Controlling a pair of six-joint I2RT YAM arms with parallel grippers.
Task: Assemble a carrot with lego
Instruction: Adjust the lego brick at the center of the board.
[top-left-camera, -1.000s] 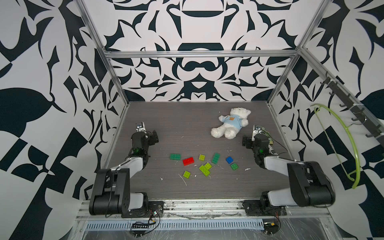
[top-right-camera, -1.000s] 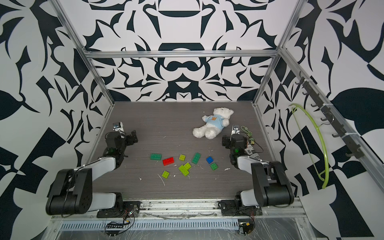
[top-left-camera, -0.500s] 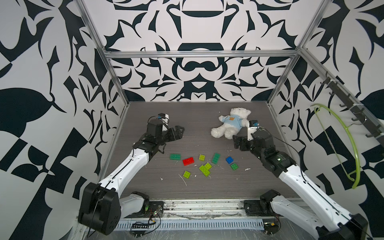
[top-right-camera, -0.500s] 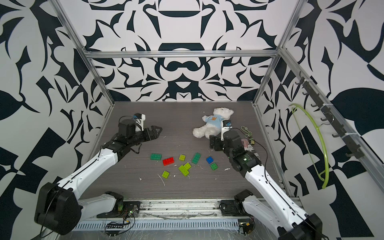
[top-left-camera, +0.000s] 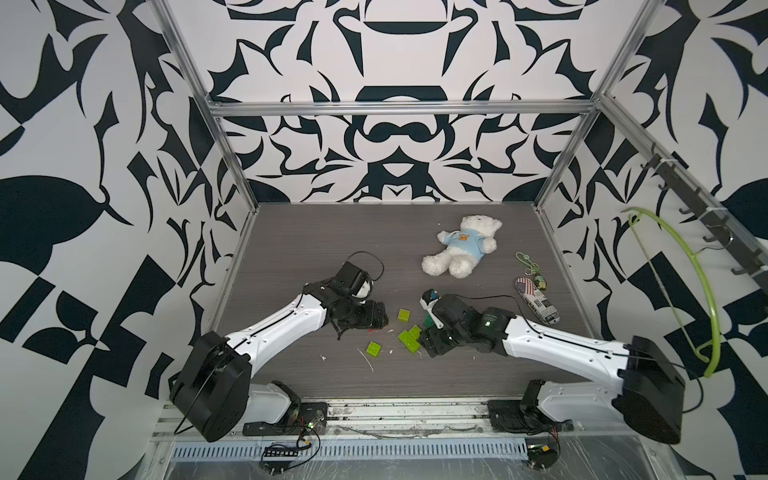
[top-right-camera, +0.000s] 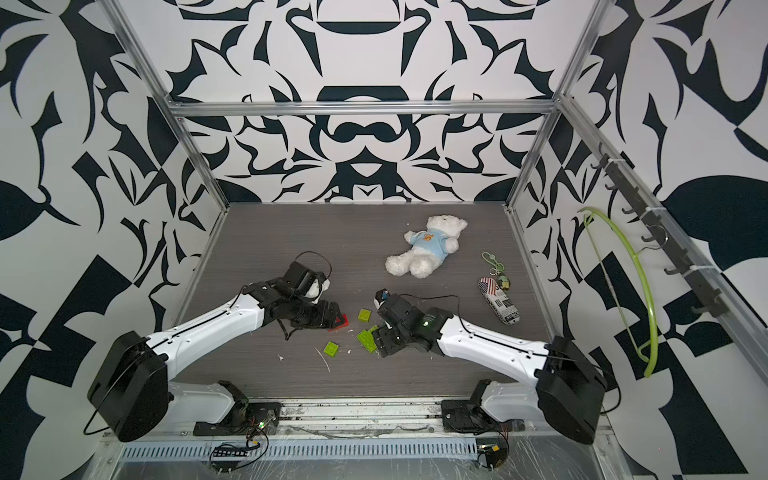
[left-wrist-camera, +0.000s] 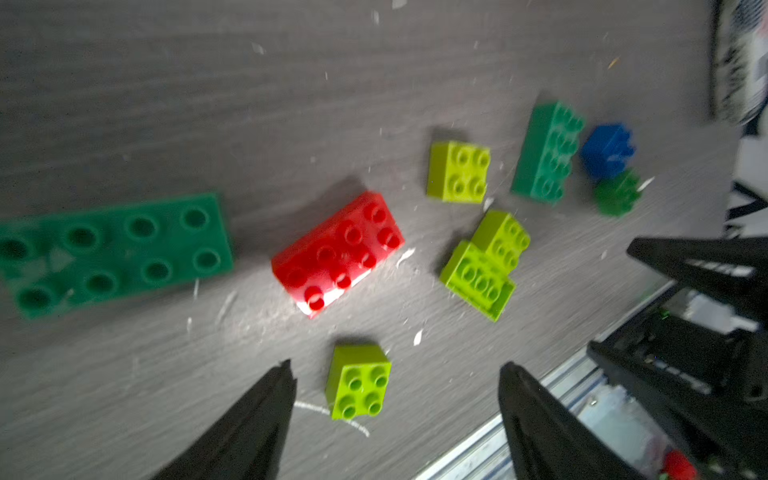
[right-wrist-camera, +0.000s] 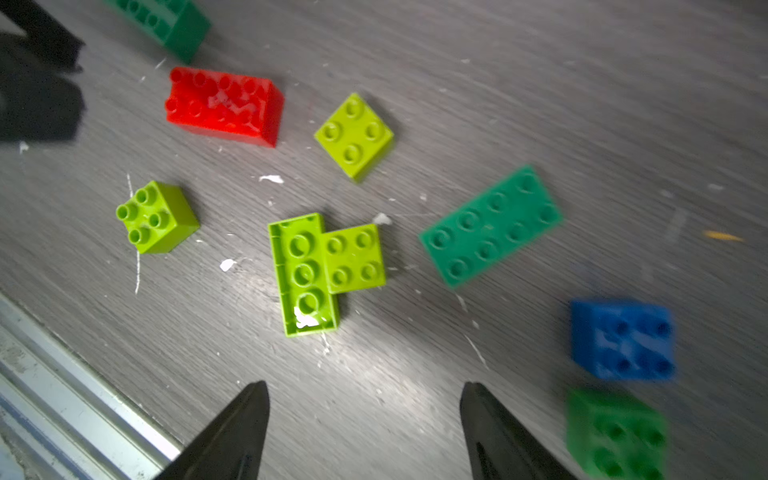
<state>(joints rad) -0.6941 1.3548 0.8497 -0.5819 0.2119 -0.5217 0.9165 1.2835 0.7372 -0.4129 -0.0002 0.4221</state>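
No carrot is in view; the lego lies loose on the dark table. My left gripper (left-wrist-camera: 397, 368) is open, with a lime square brick (left-wrist-camera: 359, 382) in the gap between its fingers, untouched. Beyond lie a red brick (left-wrist-camera: 338, 249), a dark green oblong (left-wrist-camera: 112, 253) and a lime pair (left-wrist-camera: 484, 266). My right gripper (right-wrist-camera: 365, 384) is open over bare table near a lime oblong (right-wrist-camera: 305, 274) lying studs-down. A dark green oblong (right-wrist-camera: 490, 226), a blue brick (right-wrist-camera: 621, 338) and a green brick (right-wrist-camera: 615, 432) lie beside it. In both top views the grippers (top-left-camera: 374, 320) (top-left-camera: 432, 340) hide some bricks.
A white teddy bear (top-left-camera: 459, 247) lies at the back right. A flag-patterned case and a keychain (top-left-camera: 536, 301) lie near the right wall, where a green hanger (top-left-camera: 681, 282) hangs. A metal rail (top-left-camera: 374, 409) runs along the table's front edge. White specks dot the table.
Both arms have swung in from folded poses at the table's sides and come down over the bricks. The arms now cover several bricks in the top views.
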